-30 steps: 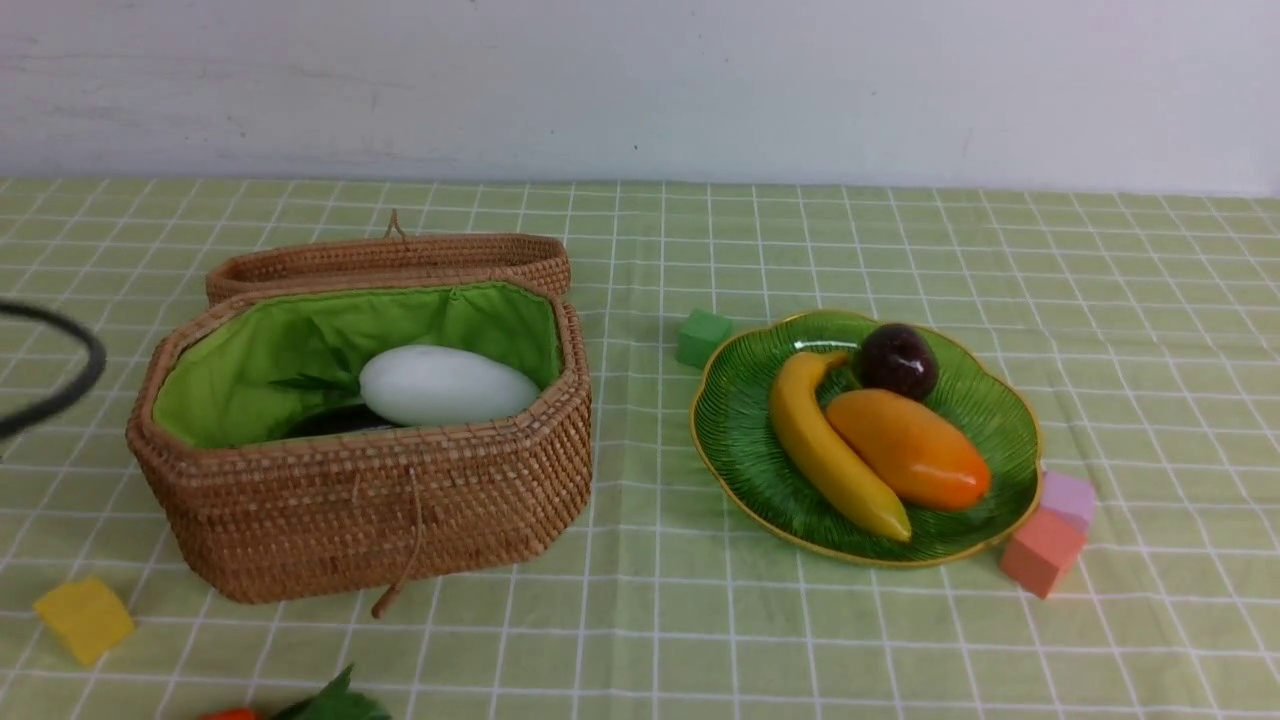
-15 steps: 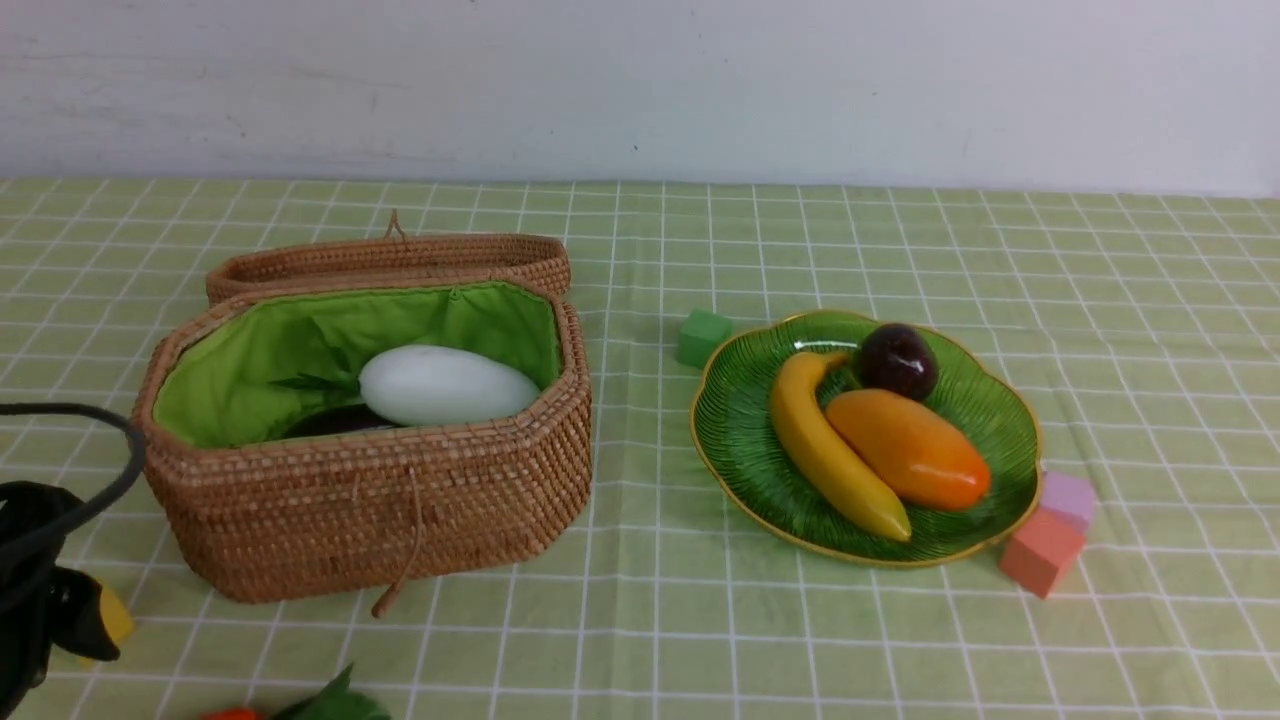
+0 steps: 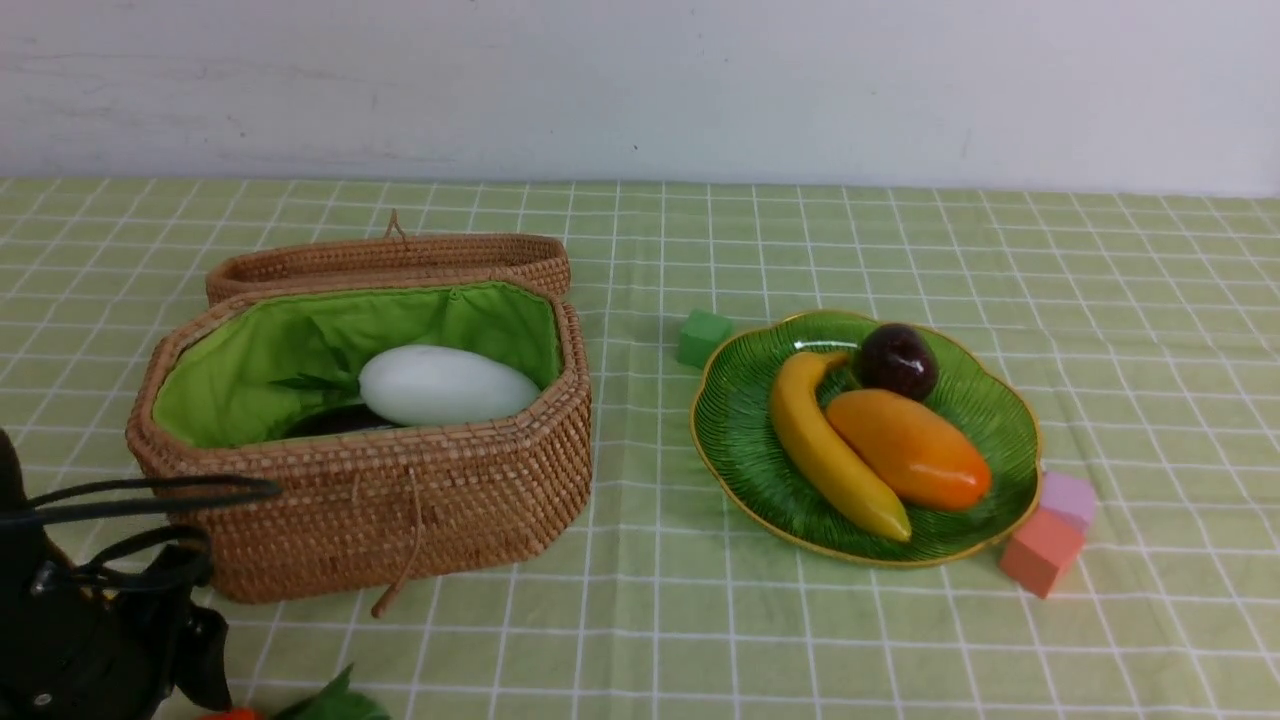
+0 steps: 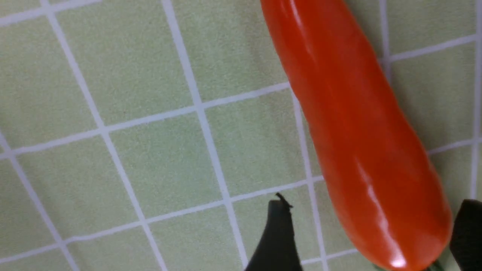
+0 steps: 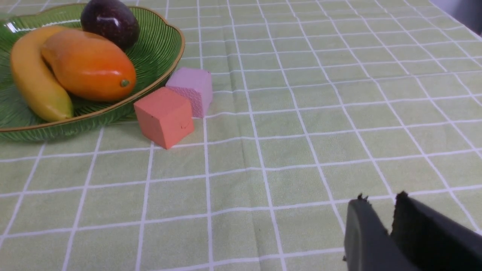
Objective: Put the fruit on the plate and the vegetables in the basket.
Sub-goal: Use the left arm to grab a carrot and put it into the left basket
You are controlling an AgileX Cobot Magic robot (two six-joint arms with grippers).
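The banana (image 3: pixel 830 450), the orange-yellow fruit (image 3: pixel 910 448) and the round dark purple fruit (image 3: pixel 897 360) lie on the green plate (image 3: pixel 730 420). The white vegetable (image 3: pixel 445 385) lies in the open basket (image 3: pixel 400 500) on top of the dark eggplant (image 3: pixel 335 420). The carrot (image 4: pixel 350 124) lies on the cloth at the front left; the front view shows only its edge (image 3: pixel 232 714) and leaves (image 3: pixel 335 705). My left gripper (image 4: pixel 374 203) is open, with one finger on each side of the carrot's thick end. My right gripper (image 5: pixel 381 198) is partly open and empty over bare cloth, to the right of the plate.
A green cube (image 3: pixel 703 337) sits behind the plate's left rim. A pink cube (image 3: pixel 1068 497) and a salmon cube (image 3: pixel 1040 552) touch the plate's right side. The basket lid (image 3: pixel 390 258) lies open behind the basket. My left arm (image 3: pixel 90 620) fills the front left corner.
My left arm has come in from the left edge and dropped to the front left corner over the carrot. It now hides the yellow cube. Nothing else has moved.
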